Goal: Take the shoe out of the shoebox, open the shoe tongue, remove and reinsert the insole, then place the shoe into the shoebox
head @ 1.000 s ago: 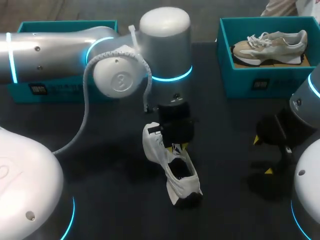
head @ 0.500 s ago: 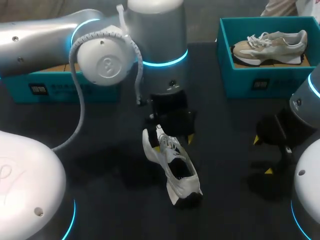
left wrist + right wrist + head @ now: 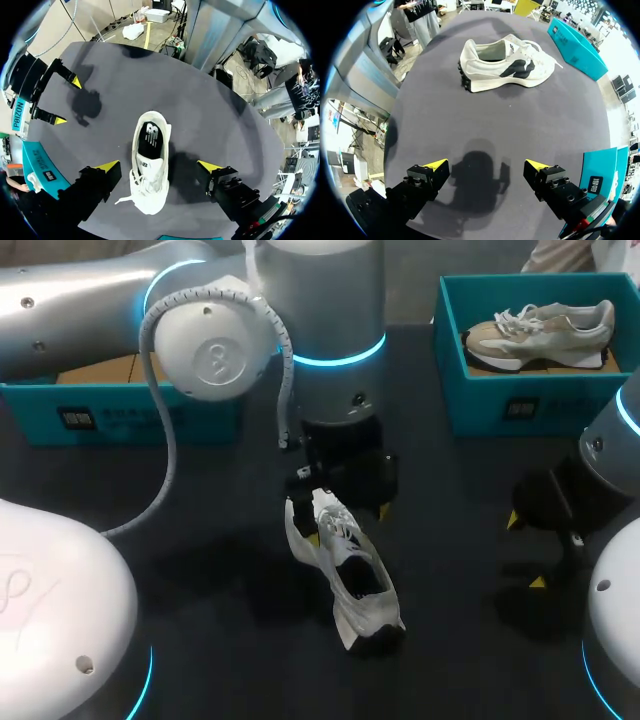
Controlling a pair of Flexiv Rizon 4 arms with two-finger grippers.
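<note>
Left claw (image 3: 159,166) spread apart, shoe (image 3: 149,150) directly beneath, untouched. Risk: descending off-centre, a tip could snag laces (image 3: 141,189) and topple it.

Mid-table shoe (image 3: 345,575) below left pincer (image 3: 159,165), right pincer (image 3: 526,551) off right, shoeboxes (image 3: 480,390) behind

The head view looks down from high behind onto the whole dark table (image 3: 450,530). The left wrist view faces straight down, close over the white sneaker (image 3: 150,165) beneath the left gripper (image 3: 157,166). The right wrist view looks slantwise across the table, the white sneaker well ahead of the right gripper (image 3: 485,164). All three views share the white sneaker.
</note>
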